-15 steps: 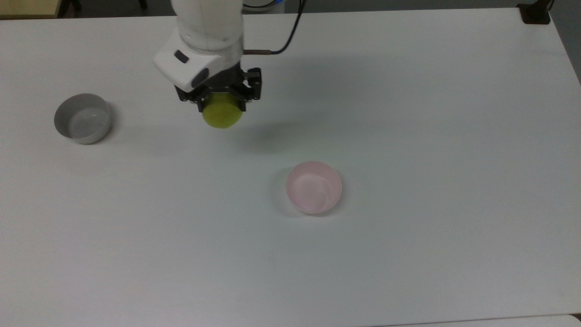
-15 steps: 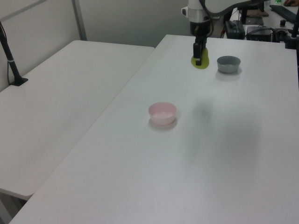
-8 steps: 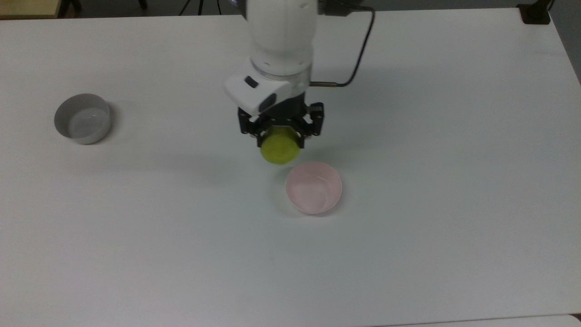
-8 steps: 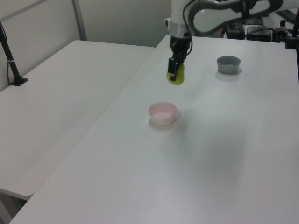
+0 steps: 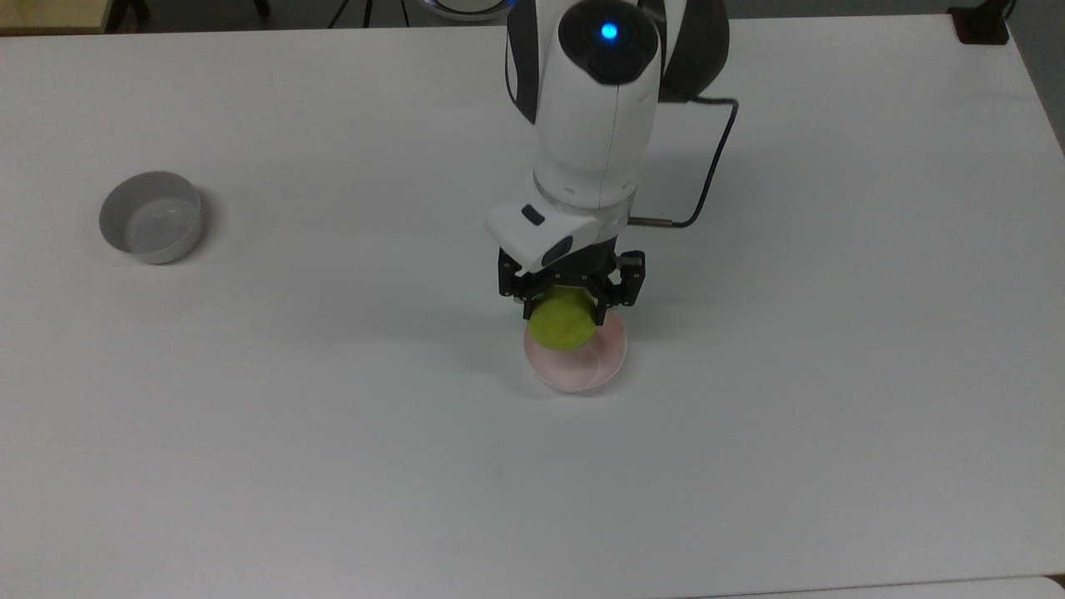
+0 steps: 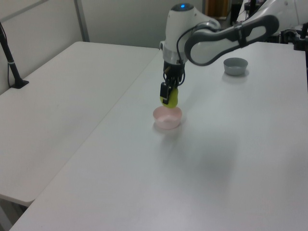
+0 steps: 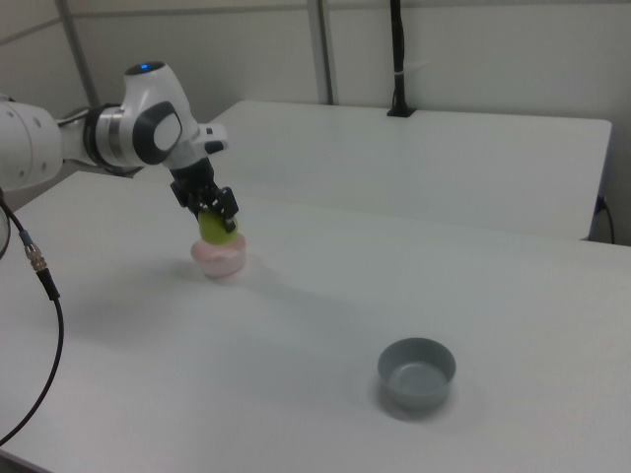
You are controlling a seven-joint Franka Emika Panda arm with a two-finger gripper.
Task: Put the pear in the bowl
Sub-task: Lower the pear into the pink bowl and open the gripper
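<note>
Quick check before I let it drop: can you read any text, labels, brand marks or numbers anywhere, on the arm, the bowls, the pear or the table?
No readable text anywhere.
Arm: no lettering, only a blue light on top.
Gripper: shut on the pear, no markings.
Pink bowl: plain.
Grey bowl: plain.
Table: bare white, no labels or signs.

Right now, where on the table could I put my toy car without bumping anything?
Lots of bare table: the whole wide stretch between the grey bowl and the pink bowl, and everything toward the top view's right of the pink bowl. It's crowded only at the pink bowl, where the gripper holds the pear just above it.
</note>
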